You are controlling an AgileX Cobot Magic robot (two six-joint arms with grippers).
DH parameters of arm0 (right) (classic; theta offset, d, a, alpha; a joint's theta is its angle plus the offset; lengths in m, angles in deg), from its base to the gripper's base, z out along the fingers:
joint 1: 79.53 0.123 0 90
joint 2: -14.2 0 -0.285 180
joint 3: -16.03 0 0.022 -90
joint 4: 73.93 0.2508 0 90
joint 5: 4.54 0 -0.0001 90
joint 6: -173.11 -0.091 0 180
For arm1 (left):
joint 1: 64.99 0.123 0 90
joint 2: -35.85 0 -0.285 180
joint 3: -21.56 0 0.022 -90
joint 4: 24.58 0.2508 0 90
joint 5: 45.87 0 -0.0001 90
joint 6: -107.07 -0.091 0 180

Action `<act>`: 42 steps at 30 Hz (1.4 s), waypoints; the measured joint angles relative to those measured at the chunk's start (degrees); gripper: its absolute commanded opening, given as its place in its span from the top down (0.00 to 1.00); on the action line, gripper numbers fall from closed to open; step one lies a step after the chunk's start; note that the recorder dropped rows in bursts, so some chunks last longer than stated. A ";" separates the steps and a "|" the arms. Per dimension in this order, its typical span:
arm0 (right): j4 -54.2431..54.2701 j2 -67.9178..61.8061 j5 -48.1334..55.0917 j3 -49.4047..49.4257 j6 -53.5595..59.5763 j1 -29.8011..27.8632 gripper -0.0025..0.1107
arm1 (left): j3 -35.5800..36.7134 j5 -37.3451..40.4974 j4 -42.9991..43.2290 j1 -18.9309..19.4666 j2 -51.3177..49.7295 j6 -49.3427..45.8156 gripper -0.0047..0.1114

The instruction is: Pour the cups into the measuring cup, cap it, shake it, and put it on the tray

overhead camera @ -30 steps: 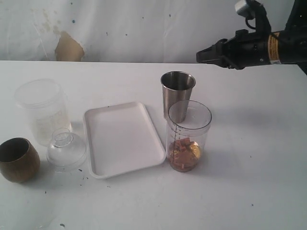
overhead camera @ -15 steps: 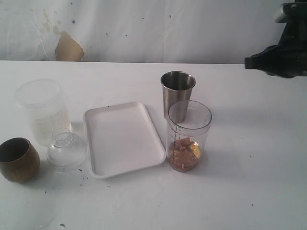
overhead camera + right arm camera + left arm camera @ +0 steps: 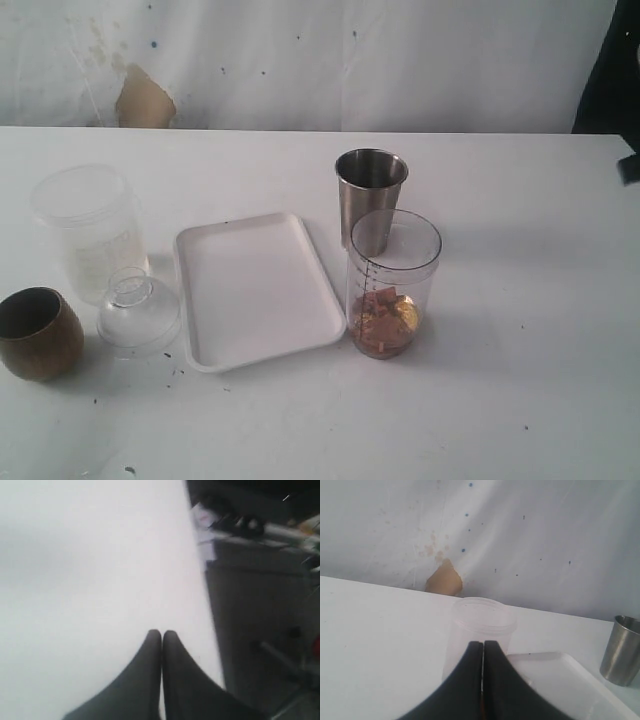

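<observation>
The clear measuring cup (image 3: 393,283) stands right of the white tray (image 3: 256,288) and holds brown and gold pieces at its bottom. Just behind it stands the steel tumbler (image 3: 371,196), which also shows in the left wrist view as the tumbler (image 3: 621,650). The brown wooden cup (image 3: 37,332) sits at the near left. My left gripper (image 3: 483,643) is shut with nothing in it, pointing at the frosted jar (image 3: 479,630). My right gripper (image 3: 161,632) is shut and empty over bare table by the table's edge. Only the tip of my right gripper shows in the exterior view.
A frosted jar (image 3: 88,230) stands at the left, with a small clear dome lid (image 3: 138,311) in front of it. The tray's corner (image 3: 560,680) shows in the left wrist view. Beyond the table edge (image 3: 207,605) lie dark equipment and floor.
My right arm has drawn back to the right and almost left the exterior view. The things on the table have not moved.
</observation>
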 measured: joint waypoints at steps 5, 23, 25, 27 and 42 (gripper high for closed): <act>30.28 -2.06 11.79 -6.38 21.09 2.63 0.98 | 0.00 0.00 0.00 0.00 0.00 0.00 0.95; 54.21 40.77 -11.82 19.91 28.60 5.42 0.98 | 0.00 0.00 0.00 0.00 0.00 0.00 0.95; 54.18 47.49 -13.82 24.60 28.60 5.42 0.98 | 0.00 -0.35 0.00 0.00 0.00 0.00 0.95; 54.96 55.12 -15.68 29.77 28.15 5.42 0.98 | 0.00 -1.76 0.00 0.00 0.00 0.00 0.95; 61.46 81.62 -26.12 49.96 24.57 5.42 0.98 | 0.00 -16.59 -4.44 0.00 0.03 7.09 0.96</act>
